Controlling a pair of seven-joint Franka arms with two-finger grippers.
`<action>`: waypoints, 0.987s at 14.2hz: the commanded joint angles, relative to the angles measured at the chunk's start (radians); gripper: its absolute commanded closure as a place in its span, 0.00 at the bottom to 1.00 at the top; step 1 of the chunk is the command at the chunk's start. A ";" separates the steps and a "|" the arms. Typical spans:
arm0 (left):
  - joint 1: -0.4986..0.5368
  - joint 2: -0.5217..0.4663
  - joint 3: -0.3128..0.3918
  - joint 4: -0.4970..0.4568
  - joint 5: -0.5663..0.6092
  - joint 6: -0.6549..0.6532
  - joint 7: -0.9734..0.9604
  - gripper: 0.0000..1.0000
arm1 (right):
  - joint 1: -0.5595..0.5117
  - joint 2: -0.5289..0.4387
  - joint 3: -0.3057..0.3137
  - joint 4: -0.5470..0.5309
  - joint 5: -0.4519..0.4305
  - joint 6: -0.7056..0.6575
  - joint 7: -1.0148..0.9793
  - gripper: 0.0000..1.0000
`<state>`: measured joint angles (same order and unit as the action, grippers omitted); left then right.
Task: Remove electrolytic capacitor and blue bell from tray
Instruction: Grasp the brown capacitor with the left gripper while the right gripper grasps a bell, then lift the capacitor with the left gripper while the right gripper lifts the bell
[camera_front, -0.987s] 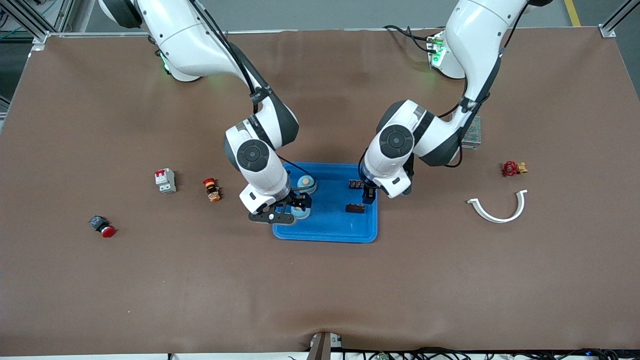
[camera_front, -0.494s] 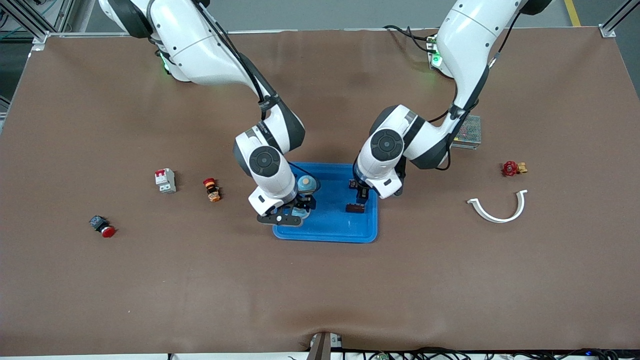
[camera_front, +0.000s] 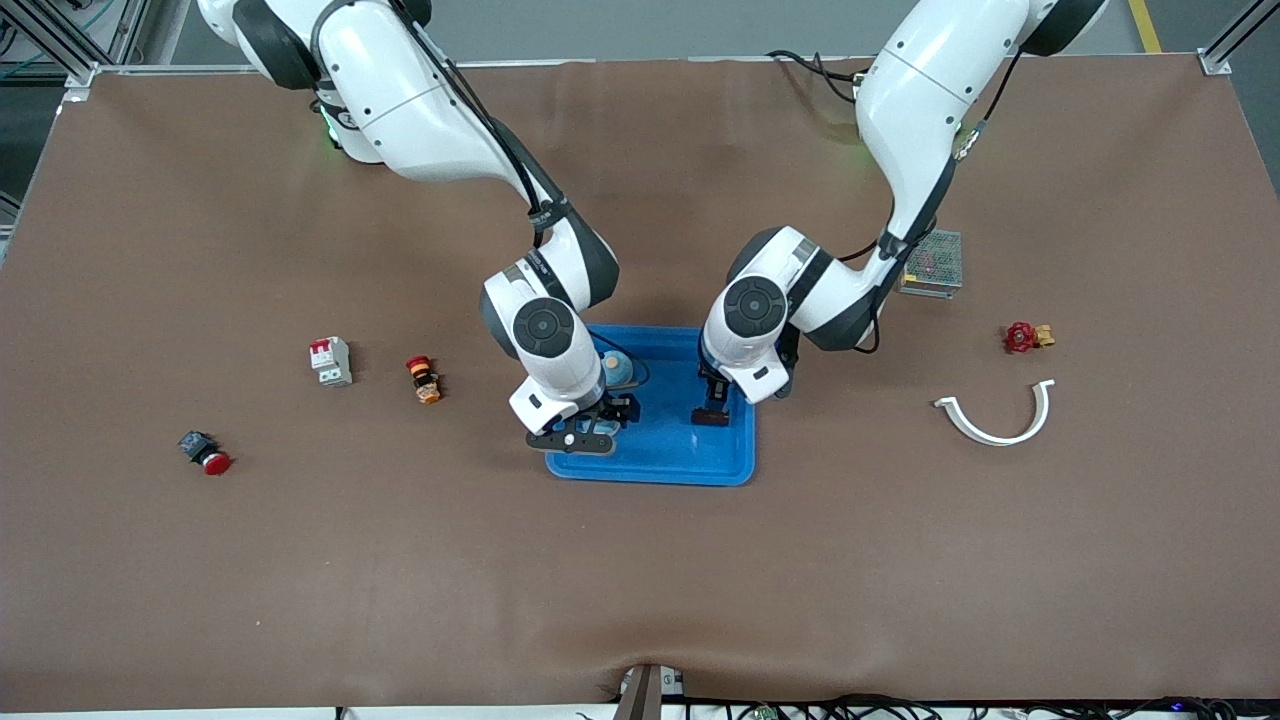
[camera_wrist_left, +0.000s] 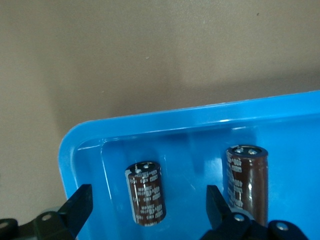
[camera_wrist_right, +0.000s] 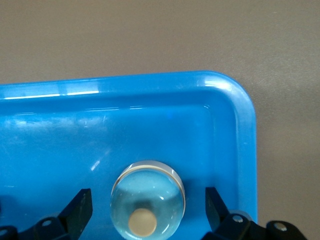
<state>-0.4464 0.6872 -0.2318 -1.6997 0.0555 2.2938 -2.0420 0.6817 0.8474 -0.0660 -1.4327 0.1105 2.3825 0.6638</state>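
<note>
On the brown table (camera_front: 300, 560), one tray (camera_front: 650, 465) holds two capacitors (camera_wrist_left: 146, 193) and two bells (camera_wrist_right: 147, 202); both left gripper (camera_wrist_left: 145, 207) and right gripper (camera_wrist_right: 147, 210) gape, released.

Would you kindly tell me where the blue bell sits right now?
The round pale-blue bell lies inside the bright blue plastic tray, near its corner toward the right arm's end, directly between the open fingers of the right tool.

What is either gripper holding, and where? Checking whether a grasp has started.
Nothing: left gripper straddles one capacitor open; right gripper straddles the bell open.
</note>
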 joint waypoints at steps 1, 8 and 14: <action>-0.008 0.011 0.005 0.020 0.020 0.003 -0.006 0.00 | 0.010 0.032 -0.012 0.034 -0.022 0.004 0.031 0.00; -0.029 0.026 0.005 0.023 0.011 0.013 -0.029 0.13 | 0.021 0.048 -0.011 0.034 -0.026 0.032 0.045 0.00; -0.029 0.028 0.005 0.043 0.020 0.015 -0.107 1.00 | 0.039 0.056 -0.012 0.034 -0.026 0.049 0.068 0.26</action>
<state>-0.4672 0.7075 -0.2316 -1.6767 0.0559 2.3073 -2.1095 0.7128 0.8856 -0.0701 -1.4254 0.0951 2.4286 0.7041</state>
